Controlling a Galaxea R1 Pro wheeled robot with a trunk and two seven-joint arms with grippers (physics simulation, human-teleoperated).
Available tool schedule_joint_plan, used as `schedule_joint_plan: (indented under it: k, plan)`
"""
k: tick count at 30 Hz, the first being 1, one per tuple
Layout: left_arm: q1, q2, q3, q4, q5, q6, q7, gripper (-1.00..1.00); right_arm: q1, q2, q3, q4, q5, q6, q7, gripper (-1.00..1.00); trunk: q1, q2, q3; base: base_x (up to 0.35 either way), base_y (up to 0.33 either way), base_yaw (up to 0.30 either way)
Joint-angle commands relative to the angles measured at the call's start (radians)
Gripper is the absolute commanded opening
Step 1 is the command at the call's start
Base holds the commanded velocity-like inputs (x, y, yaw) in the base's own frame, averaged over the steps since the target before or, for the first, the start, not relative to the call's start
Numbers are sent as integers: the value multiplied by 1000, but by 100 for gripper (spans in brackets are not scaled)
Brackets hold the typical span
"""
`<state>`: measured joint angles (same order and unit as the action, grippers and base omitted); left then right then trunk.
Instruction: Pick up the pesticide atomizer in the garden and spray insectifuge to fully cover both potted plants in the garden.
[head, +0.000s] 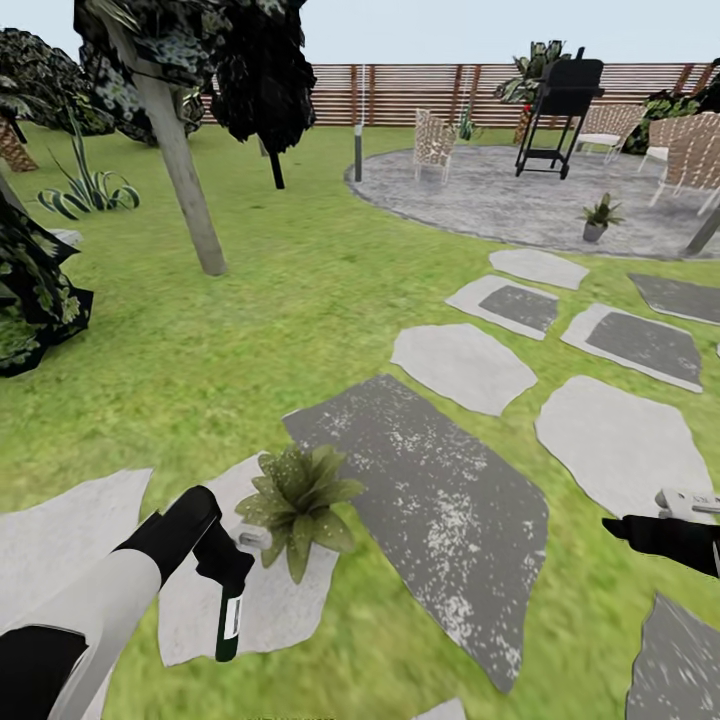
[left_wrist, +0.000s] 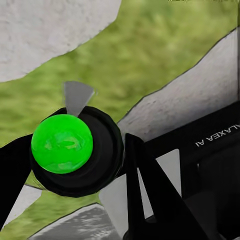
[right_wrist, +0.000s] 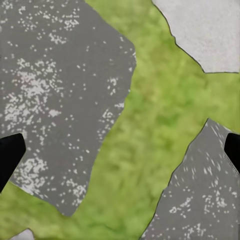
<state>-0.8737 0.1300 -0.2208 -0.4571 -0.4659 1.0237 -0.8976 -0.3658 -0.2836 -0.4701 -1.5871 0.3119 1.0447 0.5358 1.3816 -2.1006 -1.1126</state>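
Nearest, at the lower left, the left end effector (head: 225, 570) is clamped round the pesticide atomizer (head: 230, 622), whose dark body hangs downward with its white label showing. Its whitish head pokes toward the near potted plant (head: 298, 500) on a pale stepping stone (head: 270, 610). The right end effector (head: 625, 527) sits at the right edge, partly cut off; its fingers stand spread apart over grass. A second potted plant (head: 598, 217) stands far off on the patio (head: 480, 195).
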Motion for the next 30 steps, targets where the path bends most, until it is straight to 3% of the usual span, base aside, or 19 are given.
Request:
schedule_joint_plan:
  k: [1, 16, 30]
  plan:
    - [-1, 0, -3, -2, -9, 3, -10, -100, -1, 0, -1, -1, 10, 2, 10, 100, 0, 0, -1, 0, -282, 227]
    - [-1, 1, 1, -2, -10, 3, -11, -100, 0, 0, -1, -1, 11, 2, 9, 100, 0, 0, -6, 27, -278, 113]
    - [-1, 1, 1, -2, -10, 3, -11, -100, 1, 0, -1, -1, 12, 2, 10, 100, 0, 0, -16, 23, -64, 219]
